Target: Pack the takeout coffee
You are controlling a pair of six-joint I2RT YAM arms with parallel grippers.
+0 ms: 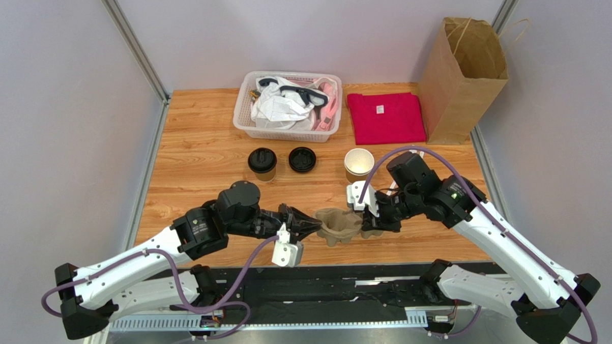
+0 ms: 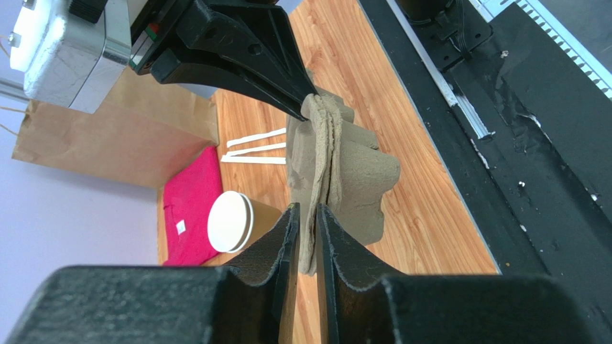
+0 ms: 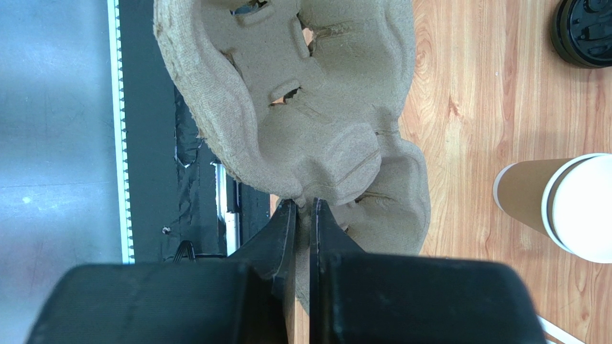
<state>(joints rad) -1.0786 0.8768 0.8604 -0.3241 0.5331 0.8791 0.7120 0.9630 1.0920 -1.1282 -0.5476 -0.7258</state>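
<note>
Over wooden table (image 1: 201,145), both jaws pinch pulp tray (image 1: 340,224).

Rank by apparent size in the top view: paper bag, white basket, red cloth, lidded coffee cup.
paper bag, narrowly; it stands taller, so unsure
white basket
red cloth
lidded coffee cup

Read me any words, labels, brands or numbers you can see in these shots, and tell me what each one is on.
No text can be read anywhere.
White tag on the red cloth: too small to read.
Raised marks on the black lid: blurred, unreadable.
Paper bag, pulp cup tray and open cup: no print shows.
</note>
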